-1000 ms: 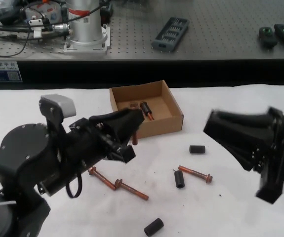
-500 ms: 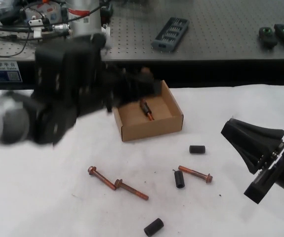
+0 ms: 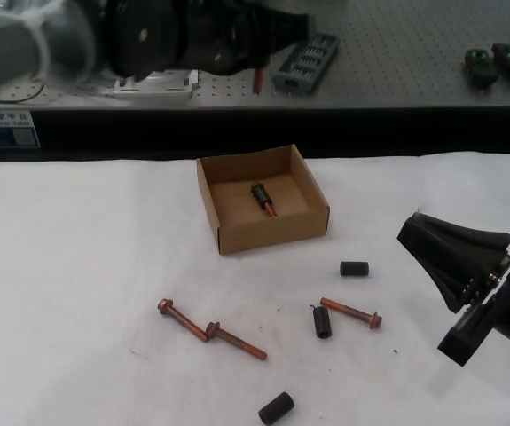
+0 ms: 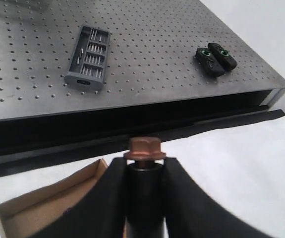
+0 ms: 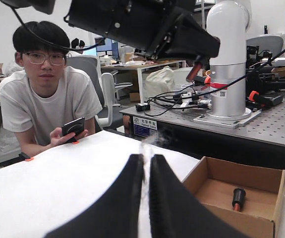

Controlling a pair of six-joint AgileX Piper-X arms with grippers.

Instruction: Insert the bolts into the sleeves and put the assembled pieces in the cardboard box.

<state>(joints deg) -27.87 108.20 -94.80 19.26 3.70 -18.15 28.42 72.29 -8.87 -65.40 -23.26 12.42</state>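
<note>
**Bright, even light across the bench**

Soft overhead light here: the white bench cover (image 3: 77,266) glows, and the loose bolts (image 3: 184,321) throw barely a shadow. The cardboard box (image 3: 263,200) shows a floor a shade darker than its walls. There's a dull sheen on the perforated metal board (image 4: 132,49), a faint glint on the raised bolt (image 4: 144,148), and deep black under the board's edge.

Cardboard box (image 3: 277,232), centre frame, holds one sleeved bolt (image 3: 262,197). Below, three copper bolts (image 3: 182,319) and three black sleeves (image 3: 354,269) lie loose. A fourth bolt (image 3: 259,82), sleeved, hangs top centre.
</note>
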